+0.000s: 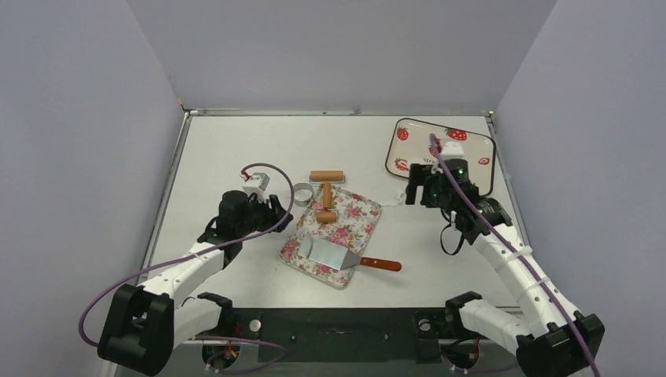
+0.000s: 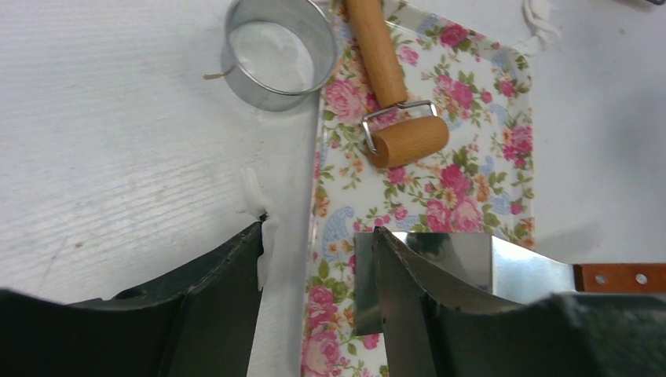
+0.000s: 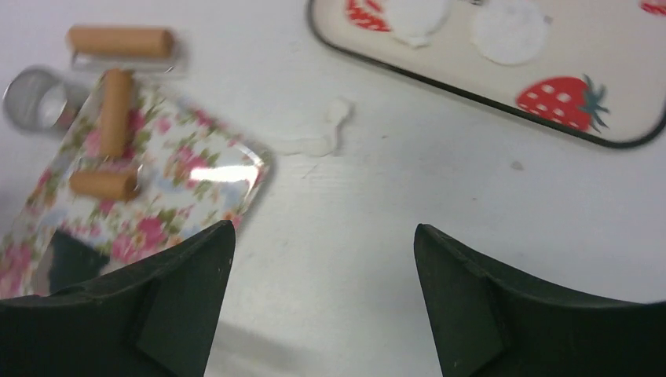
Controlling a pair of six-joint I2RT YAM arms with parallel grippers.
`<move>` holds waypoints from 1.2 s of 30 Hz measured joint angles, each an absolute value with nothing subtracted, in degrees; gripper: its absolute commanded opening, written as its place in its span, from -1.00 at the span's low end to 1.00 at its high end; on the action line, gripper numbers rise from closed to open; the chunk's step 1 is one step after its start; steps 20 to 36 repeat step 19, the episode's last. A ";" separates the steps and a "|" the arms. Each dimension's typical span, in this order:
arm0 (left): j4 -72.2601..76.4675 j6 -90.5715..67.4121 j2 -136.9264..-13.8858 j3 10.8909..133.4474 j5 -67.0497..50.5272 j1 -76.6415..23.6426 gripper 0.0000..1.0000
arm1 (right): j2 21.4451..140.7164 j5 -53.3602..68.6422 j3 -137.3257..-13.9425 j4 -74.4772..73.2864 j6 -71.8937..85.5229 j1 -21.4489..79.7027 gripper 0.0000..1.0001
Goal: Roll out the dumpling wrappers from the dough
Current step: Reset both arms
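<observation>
While the left gripper (image 2: 318, 232) and the right gripper (image 3: 326, 232) both stand with jaws apart and hold nothing, the dumpling wrappers (image 3: 510, 31) lie on the strawberry plate (image 3: 471, 94) at the far right of the table (image 1: 236, 149). They are two thin, flat, white discs side by side. The right one is evenly round, and the left one is partly cut off by the frame and less even at its near rim.

A scrap of the dough (image 3: 314, 140), a thin whitish smear of irregular shape with a small curl at one end, lies on the bare table between the floral tray (image 3: 204, 169) and the plate, just off the tray's far right corner. A second whitish sliver sits at the tip of one finger of the left gripper, just left of the tray.

The wooden roller (image 2: 393, 78) rests across the tray's far edge, with the metal ring (image 2: 275, 51) just beside it on the left. The spatula (image 2: 463, 259) lies on the tray's near end, its red handle pointing right.
</observation>
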State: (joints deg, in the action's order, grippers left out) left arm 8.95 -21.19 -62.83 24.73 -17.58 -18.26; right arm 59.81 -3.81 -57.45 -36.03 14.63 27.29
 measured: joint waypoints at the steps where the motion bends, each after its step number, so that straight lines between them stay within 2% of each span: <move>1: 8.84 -21.04 -62.76 24.64 -16.14 -18.17 0.00 | 58.35 -3.66 -55.16 -33.98 16.47 22.37 0.58; 3: 8.71 -20.73 -62.61 24.43 -13.45 -17.72 0.04 | 56.27 -3.46 -50.83 -30.28 19.38 15.97 0.60; 5: 8.34 -20.36 -62.48 24.38 -10.46 -17.02 0.04 | 54.08 -3.66 -46.02 -26.46 21.93 11.68 0.76; 9: 7.44 -18.50 -62.02 24.49 -4.60 -15.66 0.05 | 49.60 -8.34 -38.44 -20.40 25.63 7.68 0.77; 14: 7.38 -15.88 -61.69 24.58 -0.84 -8.67 0.05 | 49.30 -13.72 -36.71 -16.29 27.83 6.72 0.74; 18: 7.38 -14.79 -60.69 24.58 -0.30 -4.40 0.05 | 51.83 -16.34 -36.58 -14.57 29.06 6.72 0.62; 36: 7.35 -14.44 -60.36 24.58 -0.56 -4.03 0.05 | 53.01 -16.71 -36.58 -14.31 29.26 6.72 0.65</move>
